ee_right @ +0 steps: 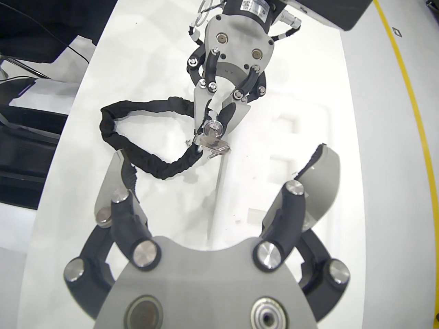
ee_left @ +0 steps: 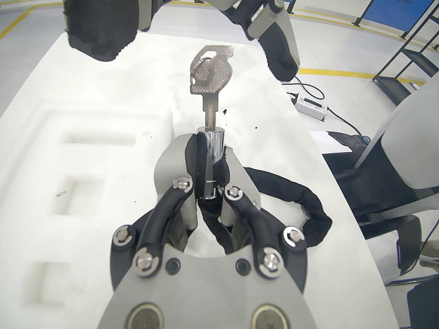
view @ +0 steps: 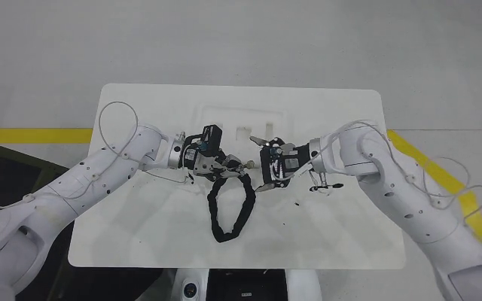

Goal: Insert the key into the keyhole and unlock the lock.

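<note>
left gripper (ee_left: 209, 147) clamped on lock cylinder (ee_left: 212, 162), key (ee_left: 210, 70) inserted | right gripper (ee_right: 219, 159) spread wide | white table (view: 151, 226), foam tray (ee_left: 85, 121); yellow floor line (view: 45, 135)

The left arm (view: 90, 177) and right arm (view: 399, 177) wore glossy white shells, thin white cables (view: 114, 104) looping alongside. The left gripper (ee_left: 210, 148) and right gripper (ee_right: 221, 164) had grey plates, black linkage bars pinned by silver screws, and grey fingers (ee_right: 327, 172) lined with black padding.

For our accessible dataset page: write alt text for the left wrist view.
A key stands inserted in the chrome lock cylinder, which the left tool clamps. The open right tool hangs beyond the key's head, not touching it; the lock's black-sleeved chain trails across the white table.
</note>
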